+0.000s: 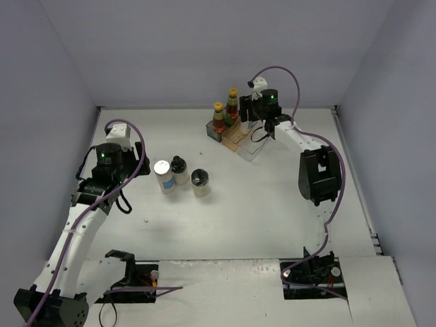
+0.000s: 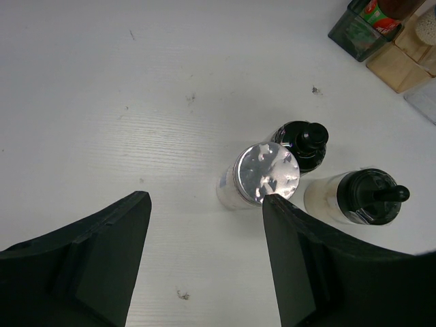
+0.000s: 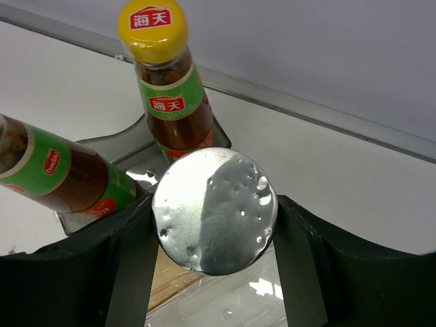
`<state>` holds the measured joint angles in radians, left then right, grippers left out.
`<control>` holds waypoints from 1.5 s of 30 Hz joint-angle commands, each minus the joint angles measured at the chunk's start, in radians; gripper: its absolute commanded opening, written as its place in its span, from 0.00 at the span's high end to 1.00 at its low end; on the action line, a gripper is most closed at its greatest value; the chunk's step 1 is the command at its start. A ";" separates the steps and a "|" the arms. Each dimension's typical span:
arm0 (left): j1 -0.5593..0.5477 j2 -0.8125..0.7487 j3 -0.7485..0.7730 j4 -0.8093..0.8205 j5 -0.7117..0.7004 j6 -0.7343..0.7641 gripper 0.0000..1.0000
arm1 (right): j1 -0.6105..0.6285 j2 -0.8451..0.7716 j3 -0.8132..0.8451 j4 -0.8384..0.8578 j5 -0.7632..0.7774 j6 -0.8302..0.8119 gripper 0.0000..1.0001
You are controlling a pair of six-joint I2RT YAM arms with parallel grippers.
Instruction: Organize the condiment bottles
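Starting at the left, we find the left gripper [image 2: 204,201] hanging well above the white table [image 1: 272,218] with its two dark fingers spread and nothing between them. It is released, and the pale silver-lidded shaker [image 2: 266,174] stands upright just ahead of it, near one fingertip, which reads to us as a line-up for a grasp not yet made. Close against that shaker stand the two short black-topped jars [image 1: 179,170] (the three huddle together in mid-table, so a finger sliding in could well nudge a neighbour). Further right, toward the back wall, sits the clear and smoky plastic stepped rack [image 1: 238,139]. The two dark red-brown sauce bottles with yellow-orange caps [image 3: 170,95] stand upright side by side on its smoky rear step. We judge the tall ones belong at the back so that shorter containers can show in front. At the far right, the right gripper [image 3: 214,203] is clenched on a second silver-lidded shaker [image 3: 214,221], its lid filling the gap between the fingers. It holds the shaker upright just in front of the sauce bottles, over the rack's lower steps. Whether the base already rests on a step is hidden from us, so we would want it seated before any release.
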<state>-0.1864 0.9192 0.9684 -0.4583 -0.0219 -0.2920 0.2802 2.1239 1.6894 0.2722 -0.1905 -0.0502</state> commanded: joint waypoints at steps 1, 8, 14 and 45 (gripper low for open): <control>0.007 0.003 0.013 0.067 0.005 -0.007 0.34 | -0.015 -0.027 0.062 0.159 -0.004 0.012 0.99; 0.007 0.004 0.013 0.067 0.005 -0.007 0.34 | -0.016 -0.021 0.056 0.156 -0.001 0.007 0.64; 0.007 0.001 0.012 0.069 0.007 -0.007 0.34 | -0.015 -0.064 0.044 0.140 -0.018 0.001 0.23; -0.019 0.076 -0.109 0.274 0.243 0.060 0.24 | 0.131 -0.844 -0.667 0.105 -0.095 0.164 0.00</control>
<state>-0.1917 0.9703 0.8455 -0.3023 0.2005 -0.2604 0.4129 1.3724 1.0561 0.3271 -0.2676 0.0731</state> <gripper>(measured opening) 0.763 0.999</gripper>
